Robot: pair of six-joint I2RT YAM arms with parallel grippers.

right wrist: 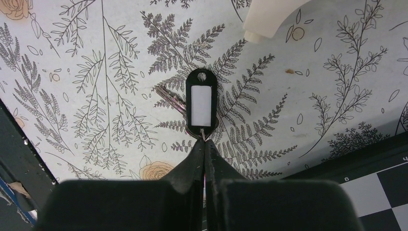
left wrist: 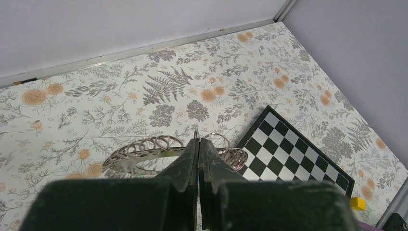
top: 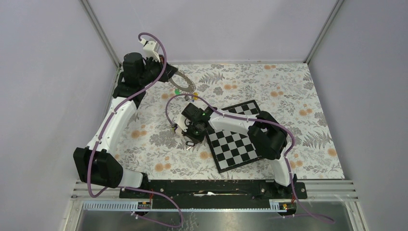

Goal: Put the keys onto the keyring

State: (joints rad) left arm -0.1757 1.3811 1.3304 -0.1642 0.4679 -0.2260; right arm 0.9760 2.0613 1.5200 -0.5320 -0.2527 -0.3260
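Observation:
The keyring point(left wrist: 144, 153), a flat grey ring carrying several small split rings, hangs in the air with my left gripper point(left wrist: 199, 140) shut on its rim. From above, the keyring point(top: 186, 84) is at the back left beside the left gripper point(top: 171, 78). A green key point(top: 177, 90) and a yellow key point(top: 195, 95) show just under the ring. My right gripper point(right wrist: 204, 142) is shut on the lower end of the black key point(right wrist: 202, 103), a black tag with a white label, above the floral cloth. In the top view the right gripper point(top: 189, 140) is left of the chessboard.
The chessboard point(top: 238, 137) lies tilted at mid-table under the right forearm. A small yellow block point(left wrist: 357, 203) sits past the board's corner. A white plastic piece point(right wrist: 269, 19) lies on the cloth ahead of the right gripper. Grey walls close in the back and both sides.

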